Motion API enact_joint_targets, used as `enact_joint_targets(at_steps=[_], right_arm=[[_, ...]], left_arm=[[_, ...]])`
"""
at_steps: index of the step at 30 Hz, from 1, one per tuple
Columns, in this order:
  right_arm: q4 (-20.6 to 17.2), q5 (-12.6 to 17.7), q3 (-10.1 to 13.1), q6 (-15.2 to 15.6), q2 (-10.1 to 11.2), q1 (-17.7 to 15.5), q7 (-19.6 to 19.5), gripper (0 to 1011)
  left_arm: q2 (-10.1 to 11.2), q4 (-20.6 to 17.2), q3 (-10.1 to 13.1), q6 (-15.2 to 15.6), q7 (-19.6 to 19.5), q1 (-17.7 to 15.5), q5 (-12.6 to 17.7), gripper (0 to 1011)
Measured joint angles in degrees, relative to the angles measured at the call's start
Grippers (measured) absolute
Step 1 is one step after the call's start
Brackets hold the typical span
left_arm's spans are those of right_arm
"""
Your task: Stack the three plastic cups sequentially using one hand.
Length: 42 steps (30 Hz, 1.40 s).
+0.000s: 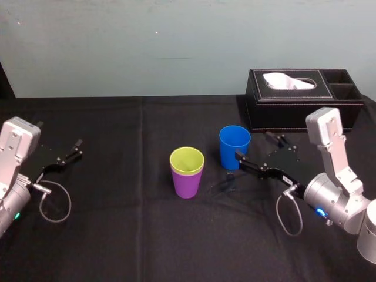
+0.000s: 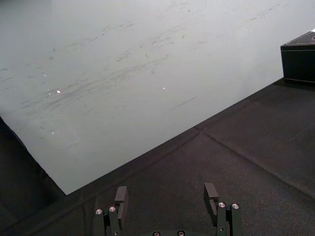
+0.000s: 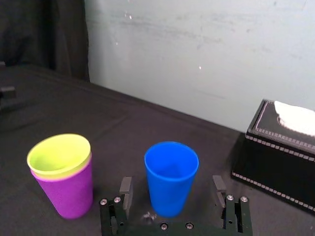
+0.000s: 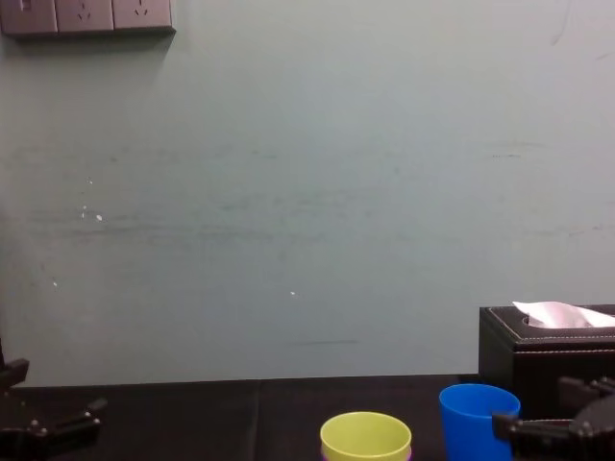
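The yellow-green cup sits nested inside the purple cup at the table's middle; both stand upright. To their right the blue cup stands alone, upright. My right gripper reaches in from the right above the table, open. In the right wrist view the blue cup stands in line with the gap of the right gripper, and neither finger presses on it. The nested pair shows as yellow-green cup in purple cup. My left gripper is parked open and empty at the far left.
A black leather tissue box stands at the back right, just behind the right arm. A black cloth covers the table, and a pale wall rises behind it.
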Motion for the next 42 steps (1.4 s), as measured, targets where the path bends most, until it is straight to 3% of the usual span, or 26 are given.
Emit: enact_joint_targets(at_steps=[14, 42], right_arm=[[6.49, -0.28, -1.24, 0.66, -1.58, 2.69, 1.42, 1004], [11.27, -1.17, -3.33, 0.54, -2.93, 6.76, 2.26, 1004]], left_arm=[[0.00, 0.00, 0.00, 0.00, 0.00, 0.00, 0.00, 1010], [-0.01, 0.00, 0.00, 0.00, 0.00, 0.00, 0.00, 1010]])
